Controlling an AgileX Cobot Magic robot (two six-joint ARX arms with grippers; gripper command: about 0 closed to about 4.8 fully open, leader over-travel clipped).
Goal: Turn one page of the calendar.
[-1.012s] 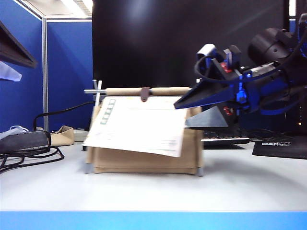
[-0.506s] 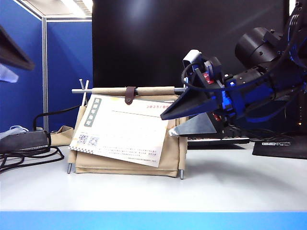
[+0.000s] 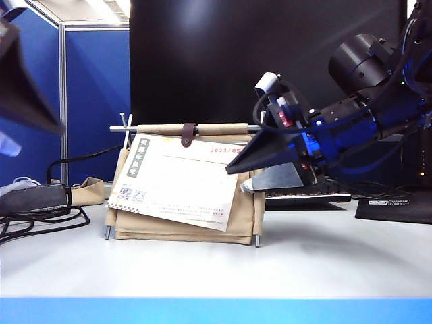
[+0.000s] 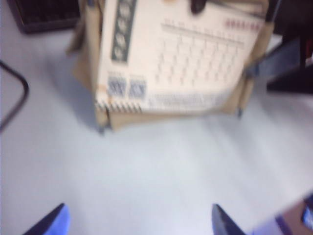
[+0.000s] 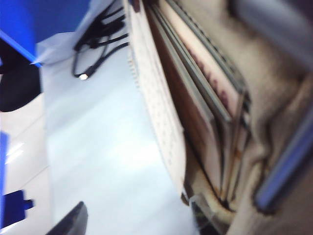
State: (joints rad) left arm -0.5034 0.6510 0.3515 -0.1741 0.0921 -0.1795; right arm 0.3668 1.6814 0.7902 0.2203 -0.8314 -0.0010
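On a pale grey table (image 3: 324, 260), the calendar (image 3: 185, 226), beige canvas on a thin silver rod frame, stands in front of a black monitor (image 3: 263, 61), a small brown strap (image 3: 188, 134) snapped over its top rod. Left of the calendar, black cables (image 3: 40, 219) trail across the tabletop before a blue partition (image 3: 98, 94). High and well to the left of the calendar, the left gripper (image 3: 27, 91) shows in the exterior view only as a dark blurred wedge; in the left wrist view its fingertips (image 4: 51, 223) stand wide apart with bare tabletop between them, holding nothing, the calendar ahead of them. The page (image 3: 179, 179), a white card with red "2023/05" at its upper right corner, a dark vertical label strip and two QR codes at its left edge, lies tilted against the calendar's front face, its lower left corner jutting slightly past the canvas. The left wrist view shows the same page (image 4: 178, 61) with its faint date grid. At the calendar's right end, the right gripper (image 3: 260, 165) reaches in from the right, jaws partly open, one dark finger above and one below, closed on nothing. The right wrist view looks edge-on along the stacked cards (image 5: 195, 98) inside the canvas.
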